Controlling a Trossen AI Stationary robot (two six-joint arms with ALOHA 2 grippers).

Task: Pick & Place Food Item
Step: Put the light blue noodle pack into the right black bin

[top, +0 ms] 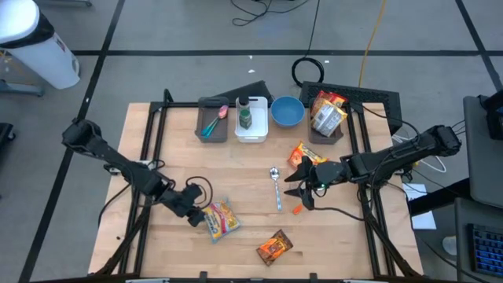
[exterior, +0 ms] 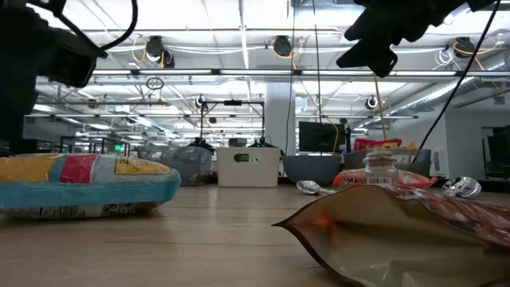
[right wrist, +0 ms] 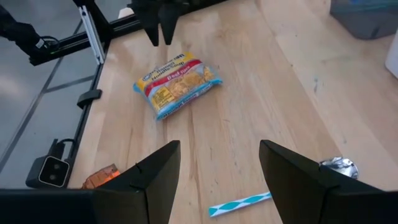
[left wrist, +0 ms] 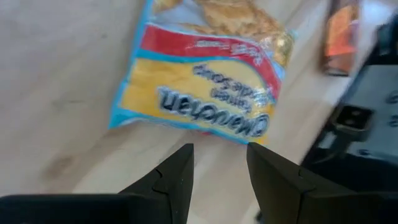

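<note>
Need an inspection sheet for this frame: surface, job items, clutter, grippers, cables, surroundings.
Surface: wooden table, lit evenly.
Job items: ramen packet flat near the front; orange snack bag beside it; another snack bag mid-right.
Clutter: spoon, blue bowl, white bin, two grey bins, one with packets.
Grippers: left gripper open, just short of the ramen packet; right gripper open, empty, above the table.
Cables: coiled black cable on the floor behind.
Surroundings: trash can at far left, keyboard at right.

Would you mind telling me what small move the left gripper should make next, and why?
Probably ease the left gripper forward and down over the noodle packet. Its fingers stand open with nothing between them, just short of the packet's near edge, and the packet lies flat on the table, apart from other items.
</note>
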